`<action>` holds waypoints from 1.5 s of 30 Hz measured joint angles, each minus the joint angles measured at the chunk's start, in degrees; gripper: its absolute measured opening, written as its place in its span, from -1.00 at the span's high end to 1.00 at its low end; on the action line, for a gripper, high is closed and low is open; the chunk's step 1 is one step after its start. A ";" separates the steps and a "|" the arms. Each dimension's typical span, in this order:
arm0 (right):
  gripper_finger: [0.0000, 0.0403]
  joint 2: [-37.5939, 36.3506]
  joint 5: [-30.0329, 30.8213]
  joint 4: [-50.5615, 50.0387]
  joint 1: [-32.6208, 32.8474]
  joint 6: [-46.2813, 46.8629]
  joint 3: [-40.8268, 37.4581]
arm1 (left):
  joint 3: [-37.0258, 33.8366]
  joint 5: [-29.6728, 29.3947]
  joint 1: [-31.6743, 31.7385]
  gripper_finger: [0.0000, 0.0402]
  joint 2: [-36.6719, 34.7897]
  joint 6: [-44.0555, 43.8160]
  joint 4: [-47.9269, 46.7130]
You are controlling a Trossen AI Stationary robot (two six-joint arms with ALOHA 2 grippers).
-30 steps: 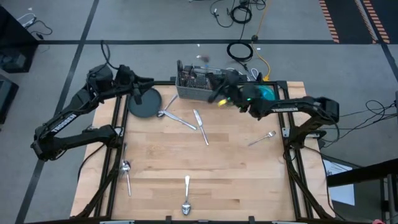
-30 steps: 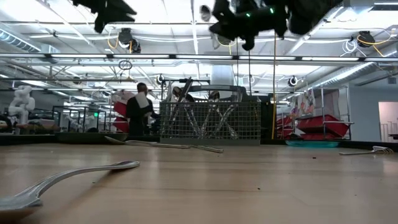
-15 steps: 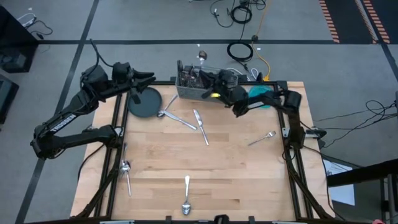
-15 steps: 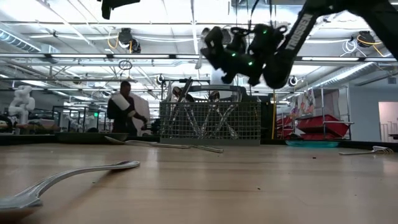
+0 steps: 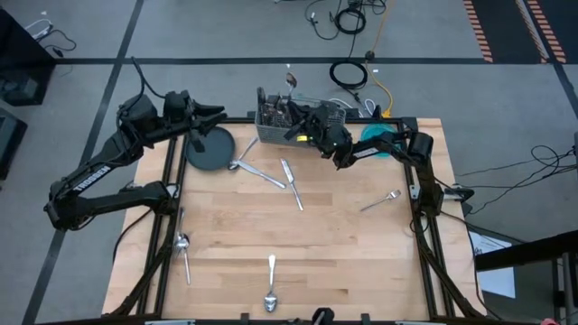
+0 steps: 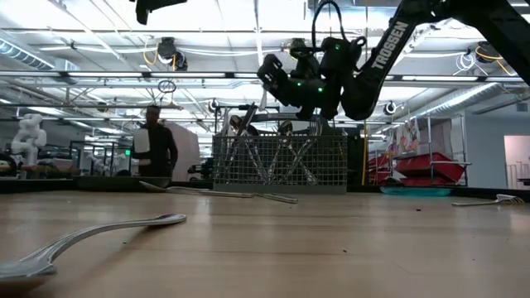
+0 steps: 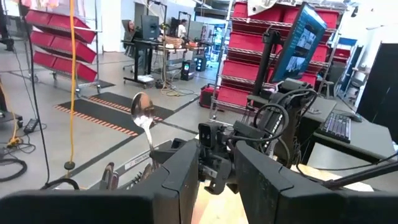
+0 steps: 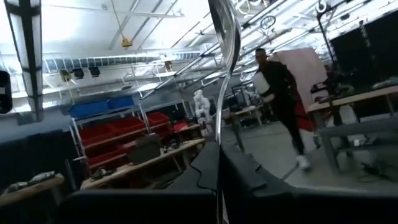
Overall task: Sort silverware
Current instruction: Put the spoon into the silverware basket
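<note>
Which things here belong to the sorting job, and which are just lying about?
Job: spoon in the right hand; loose forks, spoons and knives on the table, such as the fork and spoon; wire-mesh caddy.

Lying about: dark plate, teal item, floor cables.

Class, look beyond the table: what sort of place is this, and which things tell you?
Probably a robotics lab or workshop. Red bins on wire shelving, workbenches with equipment, cables on the grey floor, and a person walking past in the background all point that way.
</note>
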 joint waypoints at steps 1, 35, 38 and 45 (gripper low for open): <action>1.00 0.00 0.10 0.00 0.14 -0.52 0.00 | 0.00 -0.01 -0.01 0.45 0.30 -0.27 0.15; 1.00 -8.74 -6.88 -12.31 4.35 -11.40 0.11 | -3.28 24.56 7.21 0.26 38.53 -19.72 55.85; 1.00 -9.09 -6.96 -12.60 4.48 -12.16 0.11 | -3.28 23.06 7.36 0.16 38.51 -19.26 55.67; 1.00 -9.11 -9.78 -13.63 4.83 -10.73 0.11 | -3.28 20.79 7.28 0.04 38.51 -16.57 55.98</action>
